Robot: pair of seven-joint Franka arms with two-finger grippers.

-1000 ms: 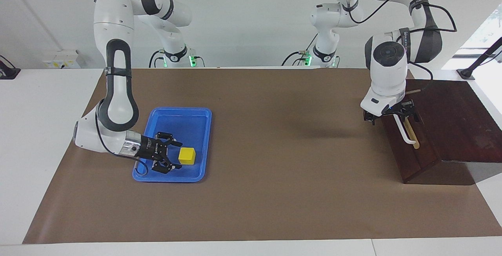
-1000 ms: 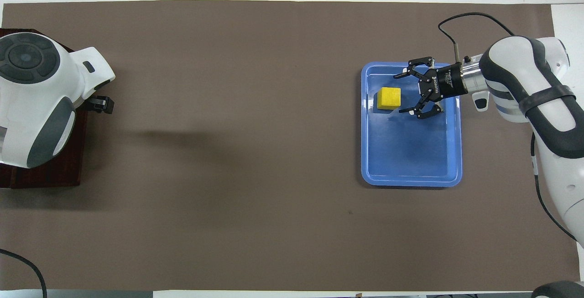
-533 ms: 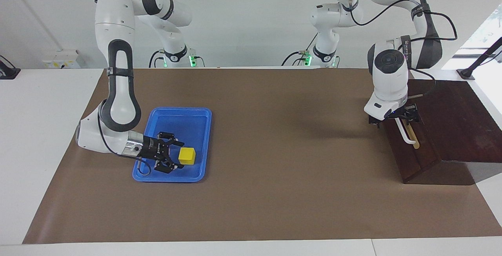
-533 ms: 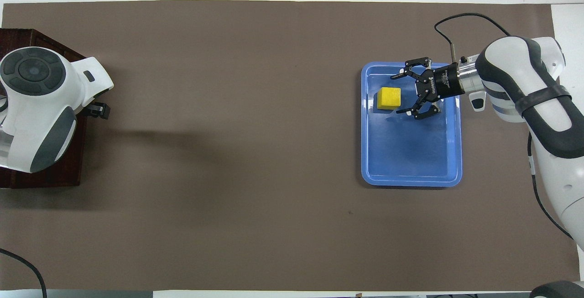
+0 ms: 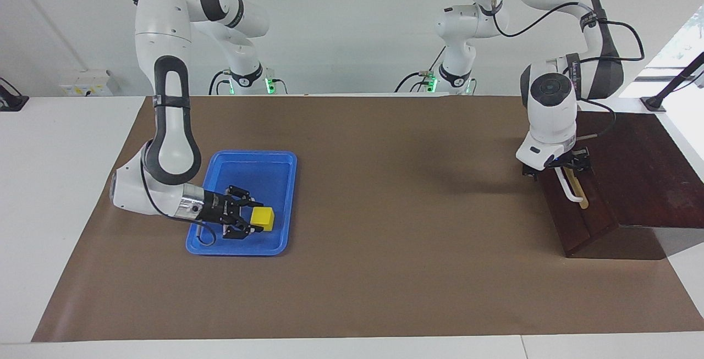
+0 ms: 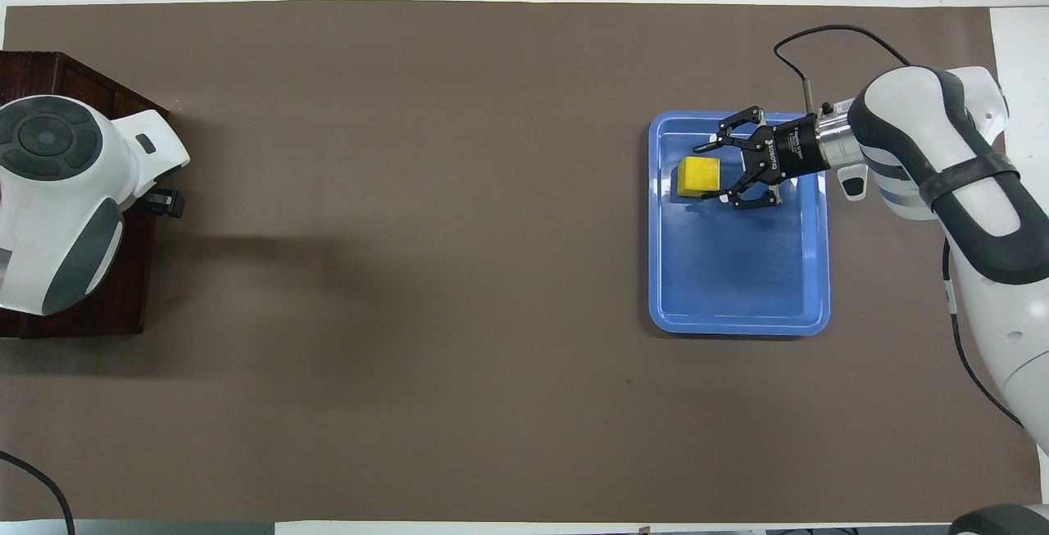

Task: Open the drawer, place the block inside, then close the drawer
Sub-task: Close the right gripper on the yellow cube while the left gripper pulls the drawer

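Starting robot-side: L arm is reaching down at its own end of the table, left gripper (image 5: pixel 555 165) sitting at the robot-near end of the white bar handle (image 5: pixel 570 189). Contact w/ the bar isn't clear, and grip state can't tell, since the wrist is blocking it from overhead and it's mostly hidden from the facing cam too. The drawer (image 5: pixel 575 221) is looking fully shut, dark front flush w/ the dark wooden box (image 5: pixel 632 166), no pale interior showing. The handle is running along a tan strip on the front, and the front is facing the middle of the table. Brown mat (image 5: pixel 385 210) is covering the table btwn the two work areas, which are sitting well apart. Toward the R arm's end, the blue tray (image 5: pixel 247 164) is lying flat on the mat. R arm is coming in low and tilted about halfway to horizontal over the tray edge on its own side, right gripper (image 5: pixel 254 217) down inside the tray, part open and closing. Its fingers (image 6: pixel 710 144) are flanking the gripper-side corners of the block (image 5: pixel 263 218), tips right at the cube's edges; can't tell if actually touching. Not clamped on it. The block is resting on the tray floor, in the part of the tray farther from the robots.
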